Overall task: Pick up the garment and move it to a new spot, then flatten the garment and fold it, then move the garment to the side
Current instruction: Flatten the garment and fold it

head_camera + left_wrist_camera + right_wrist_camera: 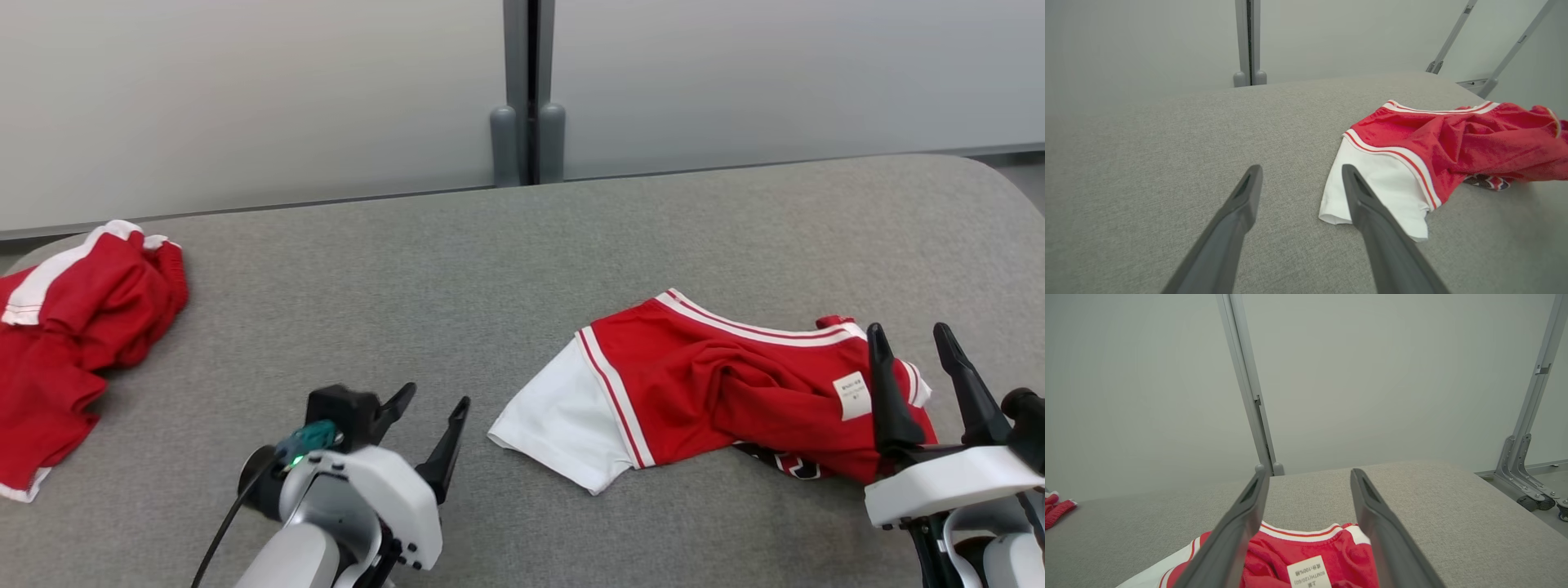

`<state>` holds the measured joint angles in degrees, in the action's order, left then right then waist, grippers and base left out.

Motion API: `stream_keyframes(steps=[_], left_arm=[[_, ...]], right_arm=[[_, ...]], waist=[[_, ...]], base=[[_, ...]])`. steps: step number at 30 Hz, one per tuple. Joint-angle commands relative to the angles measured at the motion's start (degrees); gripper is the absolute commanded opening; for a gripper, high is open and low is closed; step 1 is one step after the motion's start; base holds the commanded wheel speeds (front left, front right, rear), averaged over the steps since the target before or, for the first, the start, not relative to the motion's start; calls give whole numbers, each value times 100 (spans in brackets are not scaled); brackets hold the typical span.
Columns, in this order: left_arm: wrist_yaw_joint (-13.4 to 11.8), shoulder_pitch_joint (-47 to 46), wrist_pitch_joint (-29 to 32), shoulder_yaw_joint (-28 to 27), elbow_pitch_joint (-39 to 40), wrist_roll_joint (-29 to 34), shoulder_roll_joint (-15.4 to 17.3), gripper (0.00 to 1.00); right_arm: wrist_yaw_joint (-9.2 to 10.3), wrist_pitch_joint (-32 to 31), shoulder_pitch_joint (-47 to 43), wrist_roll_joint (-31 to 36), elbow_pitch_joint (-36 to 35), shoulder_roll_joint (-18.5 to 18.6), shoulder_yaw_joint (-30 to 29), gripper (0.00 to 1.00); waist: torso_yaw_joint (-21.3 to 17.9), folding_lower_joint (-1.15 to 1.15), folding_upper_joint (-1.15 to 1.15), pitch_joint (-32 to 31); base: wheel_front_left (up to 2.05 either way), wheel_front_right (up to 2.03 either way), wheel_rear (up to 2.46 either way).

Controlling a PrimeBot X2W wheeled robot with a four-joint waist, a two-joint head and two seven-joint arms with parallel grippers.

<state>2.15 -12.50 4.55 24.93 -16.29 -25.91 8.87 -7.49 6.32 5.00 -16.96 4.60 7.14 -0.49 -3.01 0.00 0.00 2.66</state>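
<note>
Left gripper, fingers spread and empty, hovered over the grey table just beside the white sleeve of the garment. The garment (red, white-trimmed, its label showing) lay crumpled right of centre, not yet lifted. Right gripper, likewise released and holding nothing, stood above the garment's right end. Likely hazards: a pinch catching only one layer, so that the cloth unrolled or slipped on lifting; or fingers snagging the table's fabric cover.

Grey padded table, pale wall panels
</note>
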Motion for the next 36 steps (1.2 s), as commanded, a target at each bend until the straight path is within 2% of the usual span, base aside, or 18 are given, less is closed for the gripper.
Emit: stream_keyframes(steps=[1, 8, 16, 22, 24, 25, 27, 33, 36], left_arm=[[78, -242, 239, 76, -123, -68, -11, 100], [282, -927, 1072, 374, -830, -141, -74, 100], [434, -1645, 1414, 655, -1737, -126, -129, 100], [482, -1813, 1655, 828, -2274, -219, -189, 100], [492, -1845, 1713, 888, -2448, -241, -196, 87], [496, -1847, 1729, 936, -2510, -255, -211, 51], [516, -1880, 1663, 1013, -2567, -293, -239, 0], [516, -2078, 1054, 989, -2490, -322, -267, 0], [412, -2134, 706, 833, -2435, -387, -276, 0]], right_arm=[[-1, -17, 74, -11, -21, 50, 17, 100], [-1, -7, 245, -53, -4, 65, 111, 100], [-1, 88, 392, -104, 7, 73, 210, 100], [-1, 145, 397, -107, 67, 51, 210, 100], [-1, 148, 407, -116, 83, 27, 211, 100], [-1, 155, 407, -117, 93, 19, 213, 100], [-1, 171, 391, -114, 104, 6, 212, 100], [-1, 173, 315, -61, 148, 15, 156, 100], [-1, 147, 279, -51, 170, 34, 173, 100]], waist=[[-130, 0, 0, 114], [-517, 0, 0, 398], [-882, 0, 0, 617], [-995, 0, 0, 656], [-1020, 0, 0, 661], [-1026, 0, 0, 661], [-1019, 0, 0, 654], [-849, 0, 0, 524], [-707, 0, 0, 400]], base=[[0, 0, 0], [0, 0, 0], [0, 0, 0], [0, 0, 0], [0, 0, 0], [0, 0, 0], [0, 0, 0], [0, 0, 0], [0, 0, 0]])
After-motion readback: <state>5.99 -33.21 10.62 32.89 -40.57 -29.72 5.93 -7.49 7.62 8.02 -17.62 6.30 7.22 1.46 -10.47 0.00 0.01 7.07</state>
